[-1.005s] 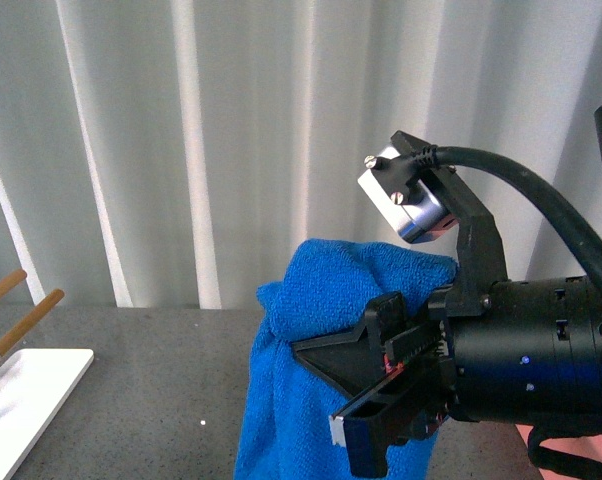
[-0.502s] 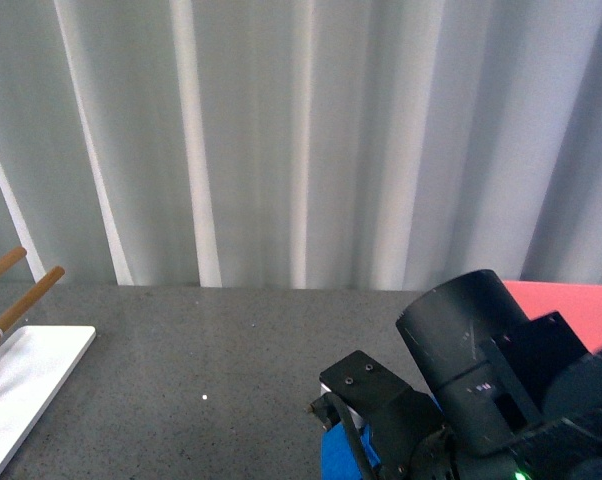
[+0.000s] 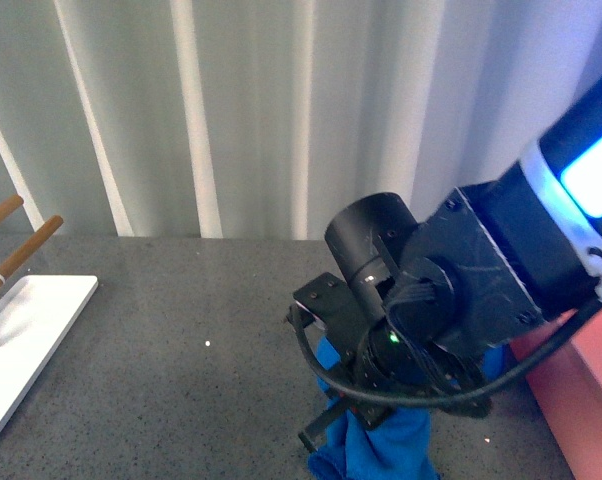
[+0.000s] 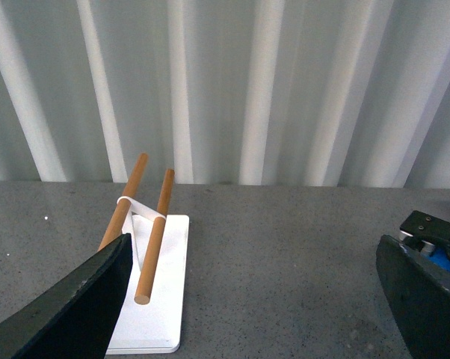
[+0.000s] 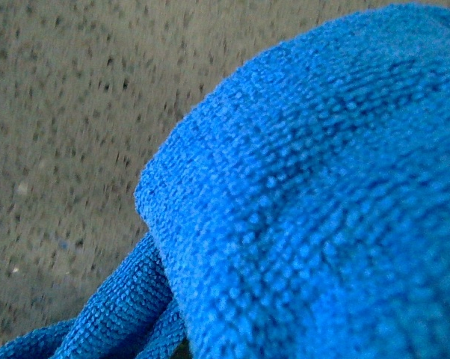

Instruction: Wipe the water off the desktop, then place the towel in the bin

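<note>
— What is changed against a second ago?

— The right arm (image 3: 451, 290) is now turned downward over the desktop (image 3: 181, 320). A second ago it was held level and high before the curtain (image 3: 281, 100), with the towel clamped and hanging free. Half a second ago only its back was seen, low at the near right.

— Where is the towel found now?

— The towel (image 3: 381, 445) is bunched beneath the right gripper (image 3: 356, 425), low over the grey surface and left of the bin (image 3: 581, 390). In the right wrist view the frame is almost filled by blue cloth, with speckled stone beside it. Whether it is pressed onto the surface cannot be told.

— And the jaws?

— Those of the right gripper are hidden by wrist and cloth, so their state cannot be told. The left gripper (image 4: 255, 299) is seen with its jaws spread wide, nothing between them.

— Is anything else moved?

— Yes, the left gripper has been opened. The white tray (image 3: 31, 330) and its wooden rods (image 3: 21, 245) are kept at the far left, well apart from the towel.
</note>
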Available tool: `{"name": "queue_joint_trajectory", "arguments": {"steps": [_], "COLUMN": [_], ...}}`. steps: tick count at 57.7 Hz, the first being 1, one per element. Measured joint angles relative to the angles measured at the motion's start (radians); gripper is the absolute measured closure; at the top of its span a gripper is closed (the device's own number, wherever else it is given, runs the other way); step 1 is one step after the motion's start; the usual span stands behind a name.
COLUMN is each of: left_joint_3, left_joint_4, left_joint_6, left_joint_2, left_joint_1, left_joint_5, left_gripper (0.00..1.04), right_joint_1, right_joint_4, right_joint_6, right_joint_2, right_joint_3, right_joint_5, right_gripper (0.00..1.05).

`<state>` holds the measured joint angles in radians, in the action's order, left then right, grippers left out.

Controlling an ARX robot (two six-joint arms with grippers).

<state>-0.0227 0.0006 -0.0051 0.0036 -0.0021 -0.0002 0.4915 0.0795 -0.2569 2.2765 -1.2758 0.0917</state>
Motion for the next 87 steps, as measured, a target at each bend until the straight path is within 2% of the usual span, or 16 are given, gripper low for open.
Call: {"name": "queue_joint_trajectory", "arguments": {"steps": [11,20,37,42,48,60,66,78,87], "left_joint_3": [0.000,0.000,0.000,0.000,0.000,0.000,0.000,0.000,0.000], "left_joint_4": [0.000,0.000,0.000,0.000,0.000,0.000,0.000,0.000,0.000], "left_joint_6": [0.000,0.000,0.000,0.000,0.000,0.000,0.000,0.000,0.000], "left_joint_2": [0.000,0.000,0.000,0.000,0.000,0.000,0.000,0.000,0.000], "left_joint_1": [0.000,0.000,0.000,0.000,0.000,0.000,0.000,0.000,0.000], "left_joint_5": [0.000,0.000,0.000,0.000,0.000,0.000,-0.001,0.000,0.000], "left_gripper": [0.07,0.07,0.07,0.07,0.07,0.07,0.07,0.07,0.07], "right_joint_1": [0.024,0.045,0.079,0.089,0.093,0.111,0.118,0.113,0.069], "right_joint_4": [0.067,0.153,0.229,0.221,0.171,0.082,0.007,-0.124,-0.125], "right_joint_6": [0.003,0.003,-0.010,-0.010,-0.005,0.031,0.076,0.124,0.120], "right_joint_2": [0.097,0.208,0.325,0.335,0.329,0.262,0.165,-0.051,-0.187], "right_joint_3": [-0.177,-0.397,-0.632,-0.651,-0.625,-0.489,-0.343,-0.106,0.011], "right_joint_5": [0.006,-0.016,-0.117,-0.184,-0.278,-0.407,-0.515,-0.525,-0.497], "right_gripper": [0.99,0.99,0.99,0.99,0.99,0.99,0.99,0.99,0.99]}}
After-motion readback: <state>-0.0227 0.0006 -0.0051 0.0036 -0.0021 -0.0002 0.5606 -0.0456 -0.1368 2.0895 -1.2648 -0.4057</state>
